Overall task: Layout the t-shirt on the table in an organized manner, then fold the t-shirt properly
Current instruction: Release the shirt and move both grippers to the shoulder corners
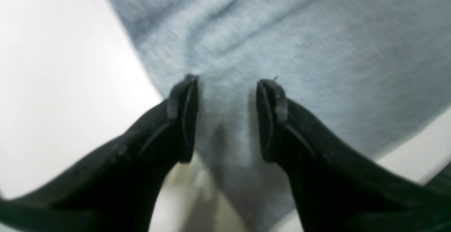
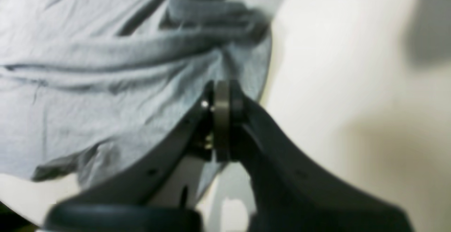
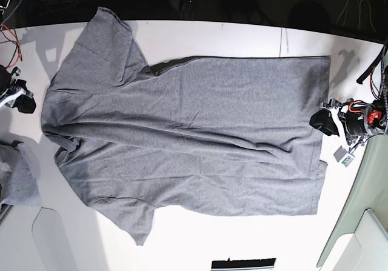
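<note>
Fingers point(image 1: 183, 119) of the left gripper point(image 1: 227, 119) stand apart over the grey cloth at the middle of the left wrist view, with a loose fold between them that they do not seem to pinch; those of the right gripper point(image 2: 222, 119) sit pressed together in the right wrist view, with the cloth edge just behind them, and I cannot tell whether any fabric is caught. On the table point(image 3: 242, 34), which fills the base view, the t-shirt point(image 3: 194, 131) lies spread out across the middle, collar end toward the left of the frame and hem at the right, both sleeves splayed toward upper left and lower left. Laying out looks nearly done; no fold has been made, so the whole folding part is left. Long shallow wrinkles run across the body, the collar area at left is bunched, and the hem at right lies fairly straight.
</note>
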Controlling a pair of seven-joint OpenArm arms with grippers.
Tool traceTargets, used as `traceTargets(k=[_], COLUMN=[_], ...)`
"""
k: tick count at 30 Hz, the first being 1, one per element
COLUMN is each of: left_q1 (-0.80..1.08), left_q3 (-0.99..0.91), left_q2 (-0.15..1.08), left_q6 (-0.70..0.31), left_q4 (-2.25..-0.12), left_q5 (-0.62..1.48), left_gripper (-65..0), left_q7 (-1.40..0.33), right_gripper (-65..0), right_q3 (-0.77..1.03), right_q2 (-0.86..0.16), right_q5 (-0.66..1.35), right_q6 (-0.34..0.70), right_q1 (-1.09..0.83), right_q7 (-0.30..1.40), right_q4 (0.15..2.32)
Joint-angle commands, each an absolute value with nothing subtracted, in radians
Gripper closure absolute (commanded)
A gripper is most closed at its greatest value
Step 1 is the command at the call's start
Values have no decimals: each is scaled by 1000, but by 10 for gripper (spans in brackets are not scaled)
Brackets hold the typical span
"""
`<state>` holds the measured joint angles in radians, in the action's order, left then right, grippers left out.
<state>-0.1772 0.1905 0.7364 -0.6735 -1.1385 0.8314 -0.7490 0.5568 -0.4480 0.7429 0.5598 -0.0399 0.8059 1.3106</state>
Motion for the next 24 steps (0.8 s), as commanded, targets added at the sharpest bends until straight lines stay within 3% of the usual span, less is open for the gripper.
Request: traceTargets(k=[1,4,6,14,24], left_q1=[-161,-59,0,134,141], left_q3=[147,58,6,-81,-88], left_q2=[762,762,760,691,669], left_q6=[-694,-698,-698,-698,-698], left_q4=[-1150,-1150,-1150,-1150,-1152], left_q5=[863,923,974,1007,958], left_gripper=[-297,-343,-385,-396,-396], left_q7=[-750,-754,-754,-752,-755], right_gripper=[-104,-257,-305,-308,-308], right_q3=[577,582,582,558,380], right_q2=[-471,-470,-470,-462,-462], right_q5=[769,763,758,756,757], right_q6=[569,569,569,569,561], right_q1=[-60,-137,-178,-216,-216], right_q7=[810,804,793,759,758], right_q4=[1326,1326,1326,1325,1325])
